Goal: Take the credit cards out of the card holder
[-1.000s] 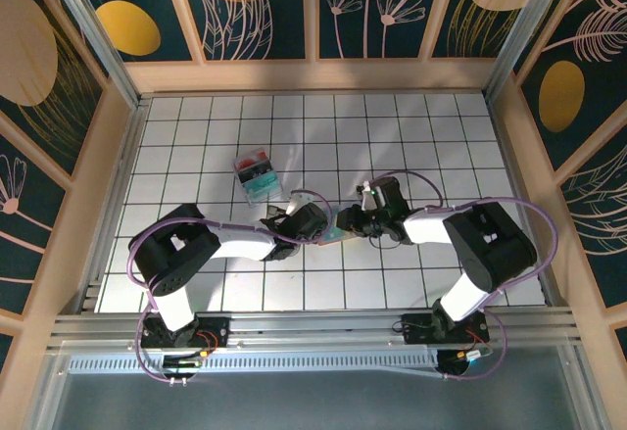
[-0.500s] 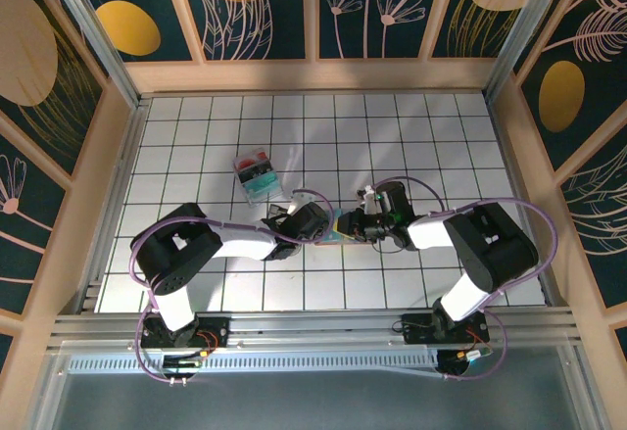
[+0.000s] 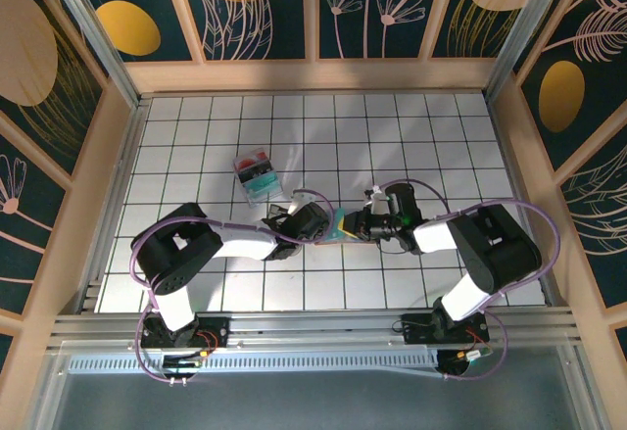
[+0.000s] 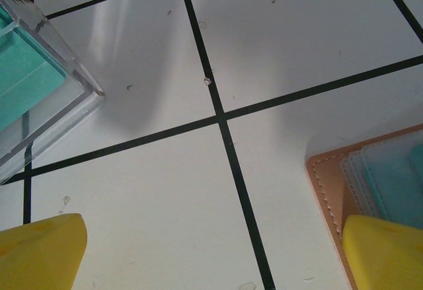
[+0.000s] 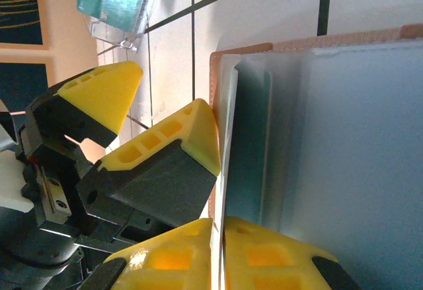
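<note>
The card holder lies open on the tiles between my two grippers, tan leather outside, grey-blue pockets inside. My right gripper is shut on the thin raised edge of the card holder's flap, and in the top view it sits at the holder's right side. My left gripper stands wide open, low over the table. Its right fingertip rests on the holder's tan border, and it sits at the holder's left side. The credit cards are hidden in the pockets.
A clear plastic box with teal and red contents lies up and left of the grippers; its corner is close to my left fingers. Wooden walls ring the white tiled table.
The right gripper's jaws have closed down onto the holder's edge, and its wrist has shifted slightly to the right. The left arm has stayed where it was, still open.
</note>
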Motion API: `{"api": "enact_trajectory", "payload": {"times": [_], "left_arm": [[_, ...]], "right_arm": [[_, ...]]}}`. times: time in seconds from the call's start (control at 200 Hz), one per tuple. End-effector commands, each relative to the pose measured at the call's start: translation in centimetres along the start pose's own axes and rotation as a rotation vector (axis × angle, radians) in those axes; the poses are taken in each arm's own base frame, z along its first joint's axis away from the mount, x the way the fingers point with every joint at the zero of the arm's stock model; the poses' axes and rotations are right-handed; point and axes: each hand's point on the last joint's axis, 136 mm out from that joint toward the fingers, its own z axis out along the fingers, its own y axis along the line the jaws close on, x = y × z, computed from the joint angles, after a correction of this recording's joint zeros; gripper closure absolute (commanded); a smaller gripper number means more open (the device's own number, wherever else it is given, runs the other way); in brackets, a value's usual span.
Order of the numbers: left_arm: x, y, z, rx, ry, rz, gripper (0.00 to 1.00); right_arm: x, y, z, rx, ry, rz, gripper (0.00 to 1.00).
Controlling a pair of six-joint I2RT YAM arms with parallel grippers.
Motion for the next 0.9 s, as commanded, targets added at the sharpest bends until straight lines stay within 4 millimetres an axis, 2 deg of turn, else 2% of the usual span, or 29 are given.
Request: {"api": "enact_trajectory", "payload": {"times": [0.0,0.205,0.375,0.586,0.806,0.896], "left_arm": [[1.8,0.5,0.5,-0.040,0.059,0.068,0.01],[1.8,0.6,0.5,-0.048,0.060,0.071,0.01],[1.8,0.8,0.5,-0.054,0.059,0.072,0.01],[1.5,0.8,0.3,-0.053,0.048,0.073,0.01],[0.2,0.7,-0.3,-0.044,0.020,0.059,0.01],[-0.5,0.5,-0.8,-0.031,0.004,0.049,0.01]], "right_arm": [[-0.4,1.4,-0.7,-0.061,-0.017,-0.030,0.87],[-0.6,0.5,-1.2,-0.033,-0.037,-0.013,0.88],[-0.8,-0.6,-1.7,0.021,-0.053,-0.003,0.97],[-1.0,-2.5,-2.2,0.130,-0.075,0.011,1.00],[-1.3,-4.0,-3.1,0.252,-0.103,0.012,1.00],[-1.5,-4.0,-3.5,0.280,-0.115,0.000,1.00]]}}
